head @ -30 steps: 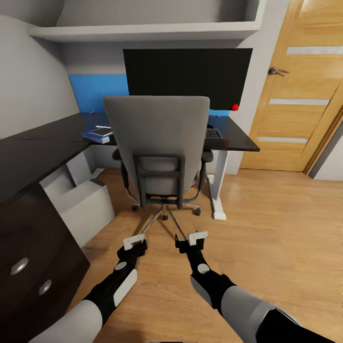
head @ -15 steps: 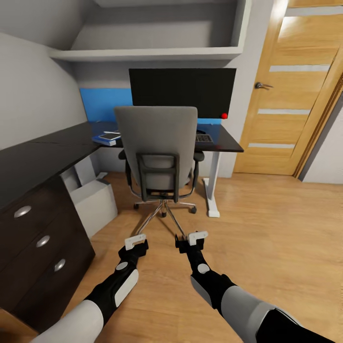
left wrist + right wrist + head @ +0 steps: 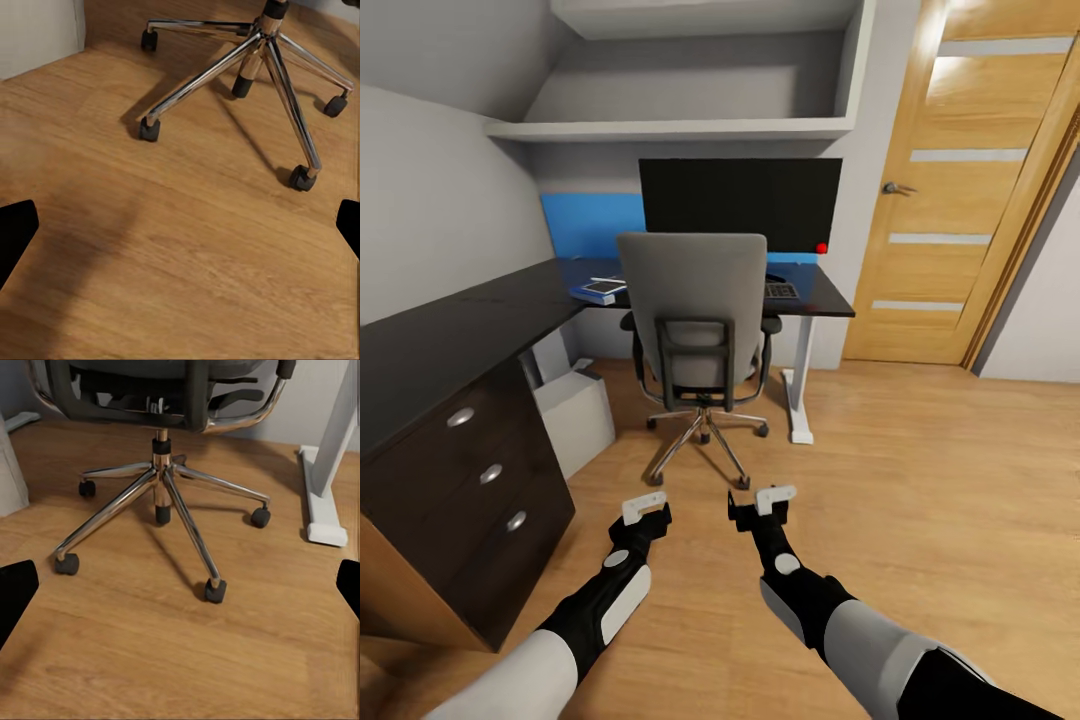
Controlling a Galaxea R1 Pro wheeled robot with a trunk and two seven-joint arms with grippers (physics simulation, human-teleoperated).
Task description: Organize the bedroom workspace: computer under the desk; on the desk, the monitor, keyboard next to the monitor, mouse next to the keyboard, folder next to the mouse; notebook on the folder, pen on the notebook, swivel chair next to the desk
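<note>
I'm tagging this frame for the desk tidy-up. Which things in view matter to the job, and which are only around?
Job:
- chair
- desk
- monitor
- keyboard
- computer
- blue stack, probably folder and notebook

Just around:
- door
- drawers
- shelf

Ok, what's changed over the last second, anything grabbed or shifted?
Only the view changed: the robot backed away, so the swivel chair, desk and monitor look smaller and farther. Nothing was grabbed or released. The left hand and right hand stay open and empty above the floor.
</note>
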